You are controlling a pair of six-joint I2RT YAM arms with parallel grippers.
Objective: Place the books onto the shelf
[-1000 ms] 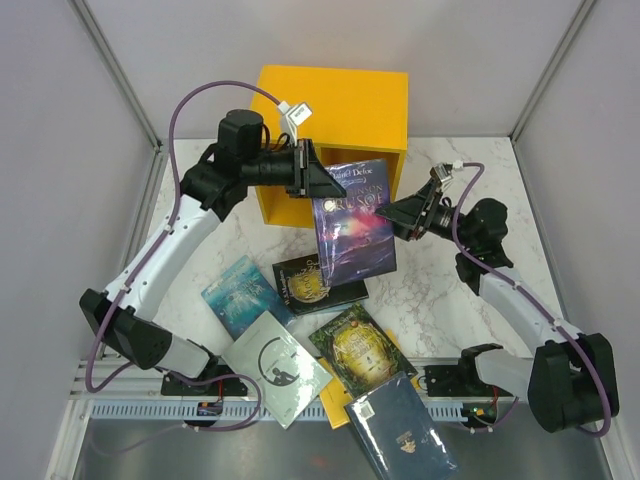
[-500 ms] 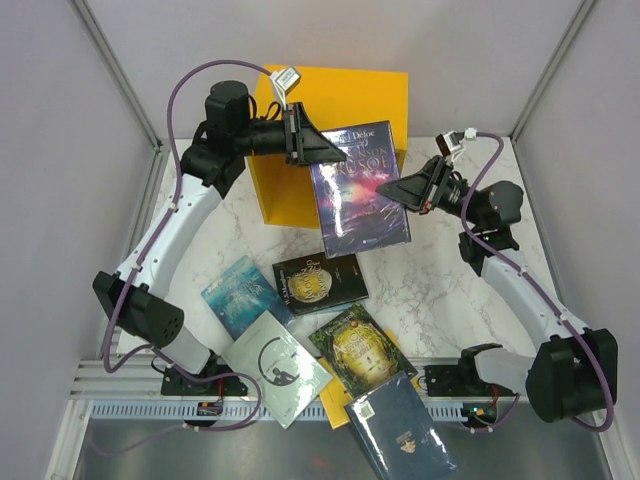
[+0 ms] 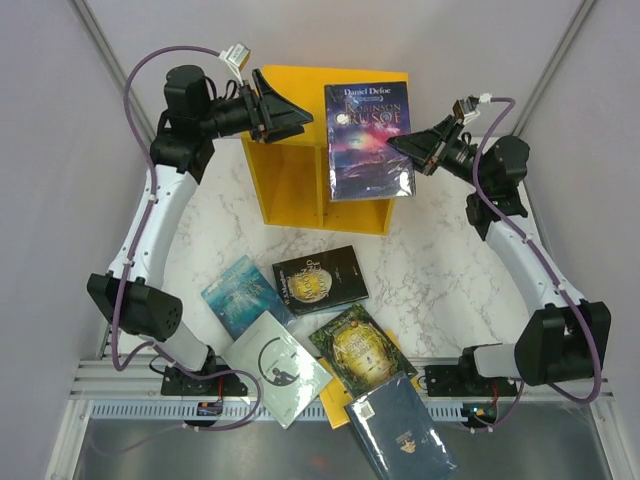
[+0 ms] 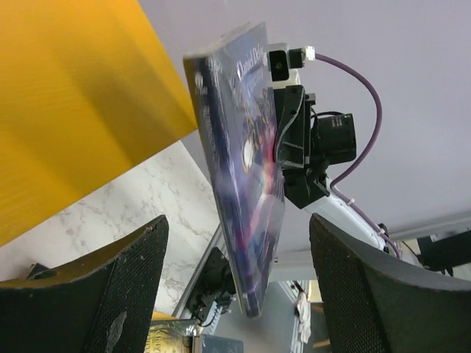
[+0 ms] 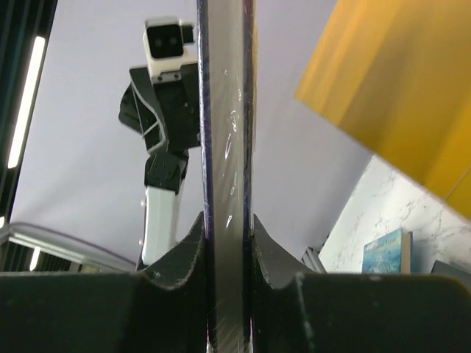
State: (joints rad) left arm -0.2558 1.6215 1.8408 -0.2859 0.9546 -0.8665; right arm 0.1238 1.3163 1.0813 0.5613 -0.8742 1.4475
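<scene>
The right gripper pinches the right edge of a purple book, holding it cover-up over the yellow shelf. The left gripper hangs apart from it, above the shelf's left corner. Nearer the arms, a teal book, black book, grey book, green-gold book and navy book lie close together on the marble table.

White marble tabletop (grey-veined), pale grey walls around it, metal rail along near edge.
</scene>
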